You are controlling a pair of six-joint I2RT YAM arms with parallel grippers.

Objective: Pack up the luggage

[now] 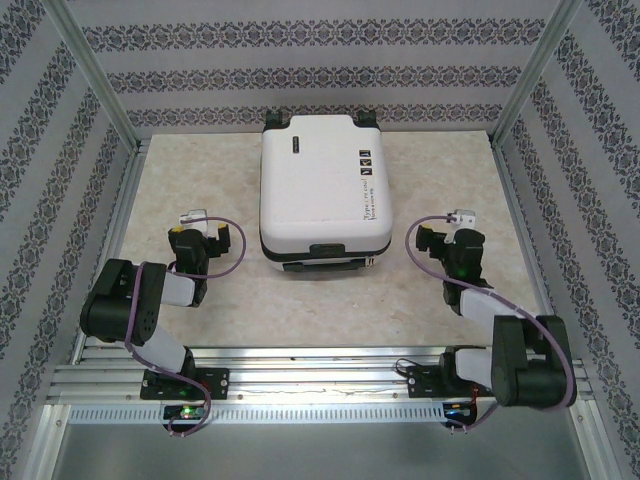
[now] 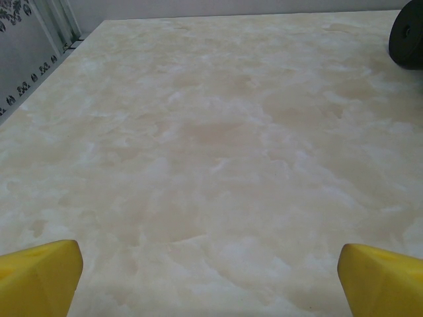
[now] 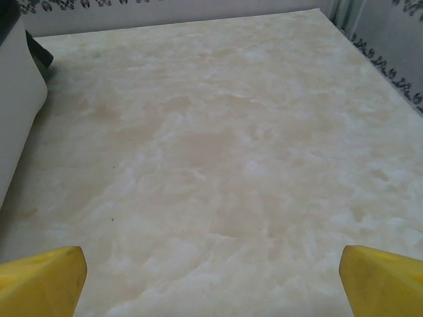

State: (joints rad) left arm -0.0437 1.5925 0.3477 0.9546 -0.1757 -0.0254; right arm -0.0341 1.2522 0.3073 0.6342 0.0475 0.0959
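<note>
**White suitcase shut, both grippers spread wide**

Black arms rise from the near edge of the beige marbled table (image 1: 190, 170), one toward each near corner. The left gripper (image 1: 193, 228) hangs over bare tabletop near the left edge. Its yellow fingers (image 2: 39, 277) are spread wide with nothing between them. The right gripper (image 1: 458, 230) sits near the right edge, jaws likewise parted and empty.

Between and beyond them lies the white hard-shell suitcase (image 1: 320, 185), flat and closed, reaching from the table's middle to its far edge. The shell is smooth with rounded corners. A black handle (image 1: 322, 250) sits on the near end and black caster wheels (image 1: 276, 119) on the far end. Small black printed marks (image 1: 368, 165) run along the right side of the top.

In the left wrist view a round black wheel shows at the upper right. In the right wrist view the white shell sits at the left.
</note>
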